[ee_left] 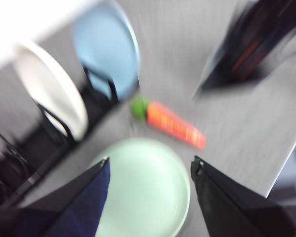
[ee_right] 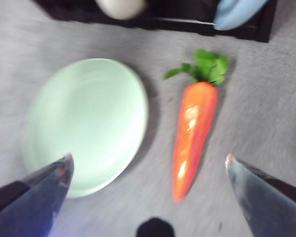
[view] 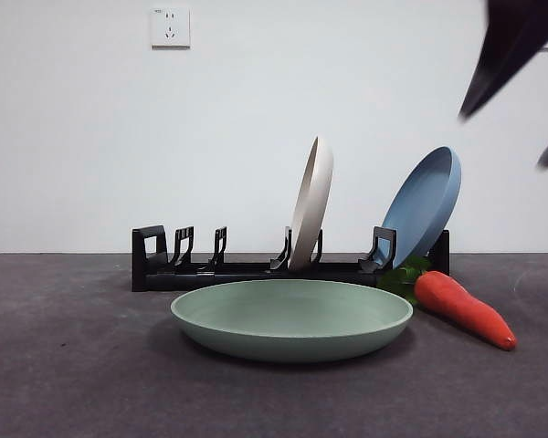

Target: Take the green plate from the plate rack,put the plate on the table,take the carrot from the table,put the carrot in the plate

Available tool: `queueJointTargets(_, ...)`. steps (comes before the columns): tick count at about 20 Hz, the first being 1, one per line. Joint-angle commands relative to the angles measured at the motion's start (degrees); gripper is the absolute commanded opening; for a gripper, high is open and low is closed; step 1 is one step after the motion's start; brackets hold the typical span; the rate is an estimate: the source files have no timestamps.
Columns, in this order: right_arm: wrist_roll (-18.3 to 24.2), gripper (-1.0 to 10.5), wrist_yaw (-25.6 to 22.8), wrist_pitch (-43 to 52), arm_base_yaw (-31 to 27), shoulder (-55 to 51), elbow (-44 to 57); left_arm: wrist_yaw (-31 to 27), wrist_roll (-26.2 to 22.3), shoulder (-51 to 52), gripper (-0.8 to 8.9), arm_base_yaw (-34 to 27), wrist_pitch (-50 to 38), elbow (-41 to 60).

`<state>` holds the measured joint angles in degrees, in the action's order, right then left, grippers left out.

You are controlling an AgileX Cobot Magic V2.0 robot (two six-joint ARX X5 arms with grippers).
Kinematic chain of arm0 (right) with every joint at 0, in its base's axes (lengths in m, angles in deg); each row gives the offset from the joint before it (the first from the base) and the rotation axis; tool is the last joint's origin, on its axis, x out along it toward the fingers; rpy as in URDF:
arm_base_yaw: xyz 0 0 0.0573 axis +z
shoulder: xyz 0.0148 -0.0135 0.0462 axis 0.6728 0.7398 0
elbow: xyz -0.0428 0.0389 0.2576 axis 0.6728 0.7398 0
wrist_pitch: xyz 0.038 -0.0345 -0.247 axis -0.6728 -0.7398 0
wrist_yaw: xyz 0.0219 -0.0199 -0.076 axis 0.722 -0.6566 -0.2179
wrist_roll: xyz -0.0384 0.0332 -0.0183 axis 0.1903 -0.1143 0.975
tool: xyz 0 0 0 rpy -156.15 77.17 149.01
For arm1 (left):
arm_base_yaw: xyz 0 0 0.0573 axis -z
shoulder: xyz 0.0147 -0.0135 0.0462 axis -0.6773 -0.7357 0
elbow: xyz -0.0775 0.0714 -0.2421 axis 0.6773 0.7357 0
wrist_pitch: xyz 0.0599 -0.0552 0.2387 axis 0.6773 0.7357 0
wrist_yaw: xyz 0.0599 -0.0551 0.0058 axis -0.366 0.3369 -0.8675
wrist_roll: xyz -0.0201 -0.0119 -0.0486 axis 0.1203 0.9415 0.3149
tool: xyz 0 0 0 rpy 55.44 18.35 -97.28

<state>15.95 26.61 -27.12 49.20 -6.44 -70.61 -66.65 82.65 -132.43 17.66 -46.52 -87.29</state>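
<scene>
The green plate (view: 292, 319) lies flat on the table (view: 73, 365), in front of the plate rack (view: 247, 267). The carrot (view: 463, 309) lies on the table to the plate's right, its leaves toward the rack. My right gripper (ee_right: 148, 159) is open and empty, high above the carrot (ee_right: 193, 129), with the plate (ee_right: 86, 123) beside it. It shows as black jaws at the front view's top right (view: 502, 141). My left gripper (ee_left: 150, 168) is open and empty, high over the plate (ee_left: 145, 190). The left wrist view also shows the carrot (ee_left: 175, 124) and the right arm (ee_left: 251, 49).
A cream-white plate (view: 310, 203) and a blue plate (view: 426, 205) stand upright in the rack's right half. The rack's left slots hold nothing. A white wall with a socket (view: 170, 27) is behind the rack.
</scene>
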Motion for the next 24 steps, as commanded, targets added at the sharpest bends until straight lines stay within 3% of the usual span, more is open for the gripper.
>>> queueJointTargets(1, -1.31, 6.9, -3.23, 5.49, 2.21, 7.08, -0.07, -0.26, 1.73, 5.18, 2.83, 0.11, 0.00, 0.13)
queueJointTargets(6, -1.11, 6.8, -14.40, 14.91, 7.17, 19.61, -0.07, -0.26, 3.19, 11.13, 2.83, 0.11, 0.63, 0.13)
queueJointTargets(8, -1.14, 5.8, -15.82, 18.16, 8.20, 23.02, -0.07, -0.24, 4.22, 11.50, 2.83, 0.11, 1.55, 0.13)
queueJointTargets(11, -1.36, 5.6, -18.86, 21.16, 8.66, 25.77, -0.07, -0.28, 4.72, 11.50, 2.83, 0.11, 3.72, 0.13)
queueJointTargets(14, -2.40, 4.3, -19.43, 21.46, 8.63, 27.02, -0.07, -0.42, 5.33, 11.50, 2.83, 0.11, 4.22, 0.13)
queueJointTargets(18, -3.17, 3.9, -19.56, 21.81, 8.66, 27.47, -0.07, -0.52, 5.84, 11.50, 2.83, 0.11, 4.20, 0.13)
queueJointTargets(21, -3.69, 1.1, -19.47, 21.33, 8.63, 27.47, -0.07, -0.77, 5.79, 11.50, 2.83, 0.11, 4.15, 0.13)
queueJointTargets(24, -3.89, 0.9, -17.92, 21.33, 8.66, 27.47, -0.07, -2.12, 5.79, 11.50, 2.83, 0.11, 4.15, 0.13)
